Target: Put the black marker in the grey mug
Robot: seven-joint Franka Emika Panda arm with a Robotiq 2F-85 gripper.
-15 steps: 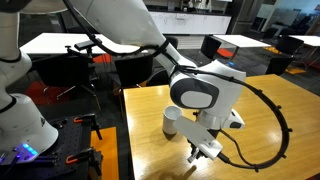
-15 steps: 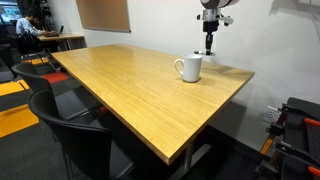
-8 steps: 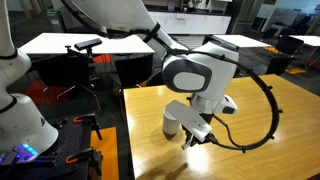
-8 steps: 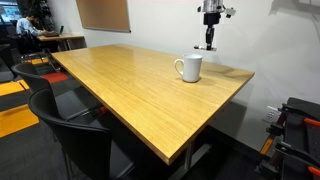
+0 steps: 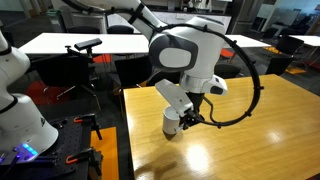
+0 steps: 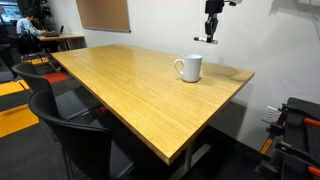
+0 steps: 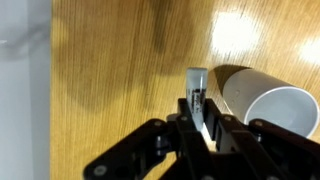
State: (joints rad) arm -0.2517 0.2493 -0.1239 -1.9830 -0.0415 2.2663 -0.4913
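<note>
Now that the arm (image 5: 185,55) has climbed over the past second, the thin black marker with its whitish end (image 7: 197,88) hangs well above the tabletop. The black claw (image 7: 200,112) is clenched on it. Its tip sits just beside the rim of the small light grey mug (image 7: 268,108), not over the mouth. The mug stands near a far corner of the pale wooden bench (image 6: 120,95). Height looks sufficient, but I'd say sideways alignment remains.
</note>
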